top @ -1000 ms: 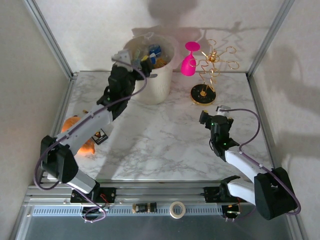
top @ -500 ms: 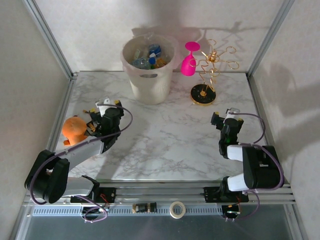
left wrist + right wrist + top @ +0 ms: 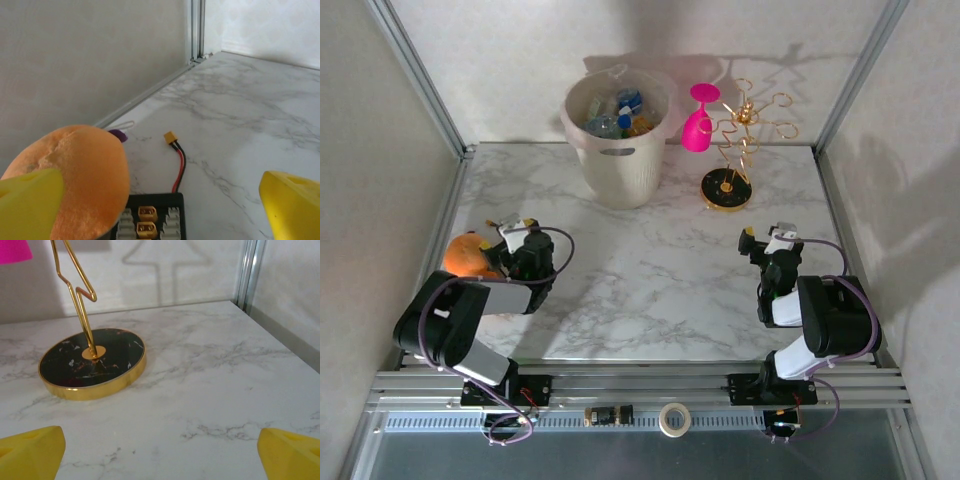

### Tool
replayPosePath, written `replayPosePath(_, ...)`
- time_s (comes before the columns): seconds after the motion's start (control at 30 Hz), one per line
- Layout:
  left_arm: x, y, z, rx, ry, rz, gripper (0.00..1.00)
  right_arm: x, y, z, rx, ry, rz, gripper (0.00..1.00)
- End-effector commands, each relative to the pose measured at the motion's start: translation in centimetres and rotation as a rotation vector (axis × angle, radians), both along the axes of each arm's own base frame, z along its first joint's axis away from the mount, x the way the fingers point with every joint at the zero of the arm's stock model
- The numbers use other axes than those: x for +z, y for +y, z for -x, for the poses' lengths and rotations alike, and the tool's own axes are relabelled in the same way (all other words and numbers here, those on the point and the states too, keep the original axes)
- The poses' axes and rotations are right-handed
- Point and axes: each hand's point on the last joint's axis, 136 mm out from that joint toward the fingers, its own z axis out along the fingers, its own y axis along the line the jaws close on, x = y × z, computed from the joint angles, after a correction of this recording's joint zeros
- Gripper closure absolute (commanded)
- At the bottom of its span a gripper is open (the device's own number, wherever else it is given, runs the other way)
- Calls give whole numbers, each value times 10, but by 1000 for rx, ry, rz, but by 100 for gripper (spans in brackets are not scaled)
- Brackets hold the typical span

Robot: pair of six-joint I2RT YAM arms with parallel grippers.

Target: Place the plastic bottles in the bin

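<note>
you had the plastic bottles piled in the bin; left jaws and right jaws sat released, grasping nothing, parked low since the job looked done

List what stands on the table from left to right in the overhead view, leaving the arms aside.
orange plush toy → bin → pink goblet → gold wire stand

The bin hides the lower parts of the plastic bottles, too small to count.
</note>
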Motion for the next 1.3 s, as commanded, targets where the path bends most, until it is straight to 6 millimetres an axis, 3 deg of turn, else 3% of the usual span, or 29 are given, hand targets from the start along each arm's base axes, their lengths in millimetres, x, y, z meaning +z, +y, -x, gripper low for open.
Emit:
replayPosePath(0.0,11,-5,-13,-95,-105,39,0,12,-1,-2,5,-54,10,1)
replayPosePath(0.1,9,-8,-16,-210,-124,76,1,13,-1,-2,5,-54,11,1)
replayPosePath(0.2,15,-6,1,-297,-220,128,2,13,0,-2,6,-55,11,1)
replayPosePath(0.3,10,-13,0,-361,-213,131,5,13,-1,-2,4,-56,11,1)
replayPosePath(0.4,-1,-11,-6,-365,-181,160,6,13,0,-1,5,-56,11,1)
replayPosePath(0.6,2,-7,-7,-361,-201,164,0,13,-1,-1,5,-55,11,1)
replayPosePath(1.23,2,-7,-7,-360,-203,163,1,12,0,-1,7,-54,11,1)
replayPosePath(1.27,1,-7,-8,-362,-201,165,82,12,0,-1,7,-54,11,1)
